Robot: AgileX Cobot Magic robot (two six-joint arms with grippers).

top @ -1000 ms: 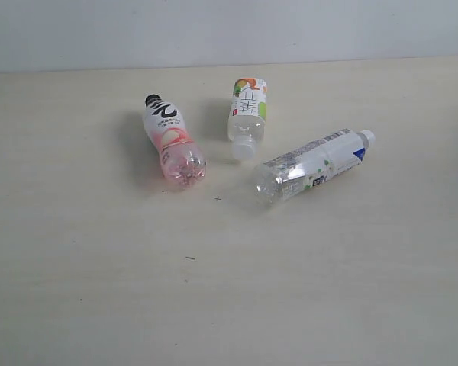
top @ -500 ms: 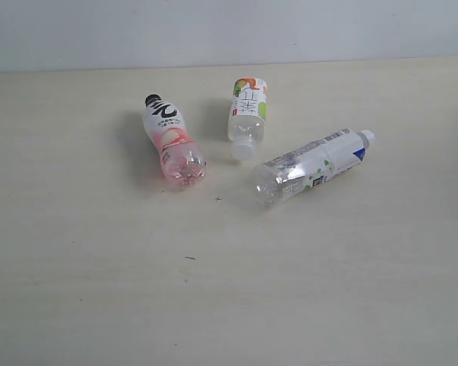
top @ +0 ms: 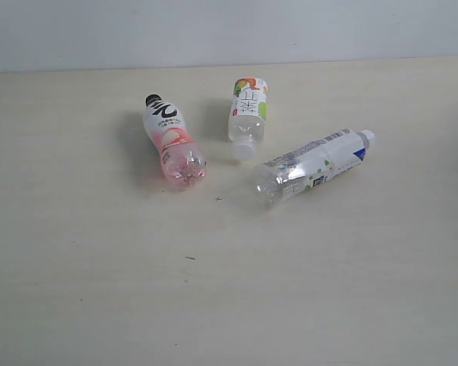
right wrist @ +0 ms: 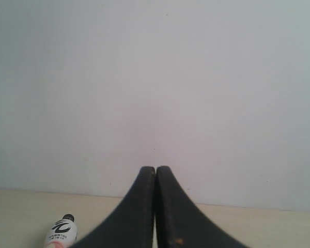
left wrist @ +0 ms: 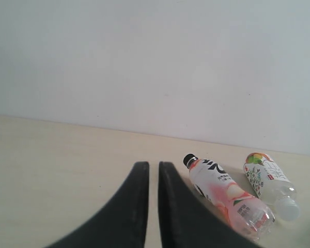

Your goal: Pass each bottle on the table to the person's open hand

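Note:
Three bottles lie on their sides on the table point(top: 99, 290). The pink-label bottle point(top: 173, 142) with a black cap is on the left, and the white-green label bottle point(top: 246, 116) with a white cap lies beside it. The white-blue label bottle point(top: 313, 164) lies on the right. Neither gripper shows in the exterior view. My left gripper point(left wrist: 153, 166) is empty, with only a thin slit between its fingers. It hangs over the table short of the pink-label bottle point(left wrist: 222, 194) and the white-green label bottle point(left wrist: 268, 178). My right gripper point(right wrist: 155, 169) is shut and empty. The person's open hand is out of view.
A plain pale wall point(top: 229, 30) rises along the table's far edge. A few tiny dark specks point(top: 190, 258) mark the tabletop in front of the bottles. The pink-label bottle's capped end point(right wrist: 62, 230) shows at the edge of the right wrist view.

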